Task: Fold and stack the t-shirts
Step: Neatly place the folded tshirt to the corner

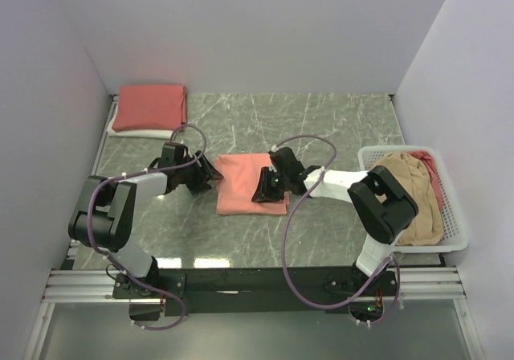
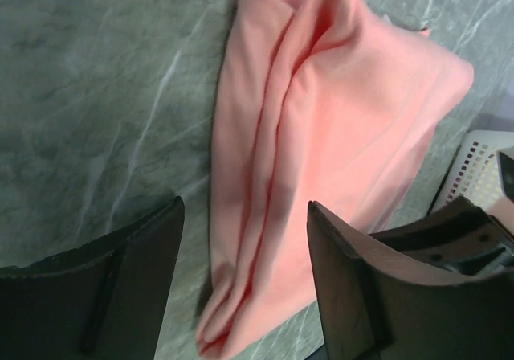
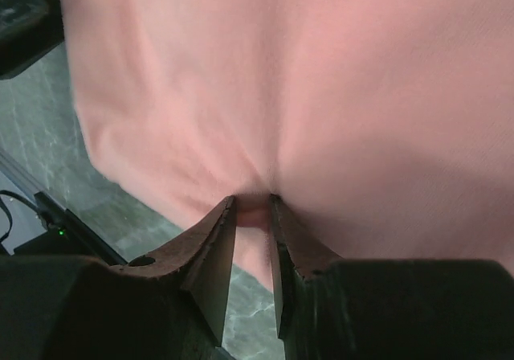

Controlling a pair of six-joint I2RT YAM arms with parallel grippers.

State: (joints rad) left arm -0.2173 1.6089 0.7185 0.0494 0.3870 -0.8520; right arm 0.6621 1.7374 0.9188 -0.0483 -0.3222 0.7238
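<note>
No text, label, brand, number or sign can be read anywhere.

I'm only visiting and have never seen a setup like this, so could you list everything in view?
Folded t-shirt: one, salmon-pink, middle of the table.
Stacked t-shirts: two, salmon-pink on white, far left corner.
Basket t-shirts: tan-beige on top, pink behind it; count unclear.
Basket: one, white plastic lattice, right side.
Table: one, grey-green marbled.
Left gripper: black, open, at the folded t-shirt's left edge.
Right gripper: black, pinching the folded t-shirt's right part.
</note>
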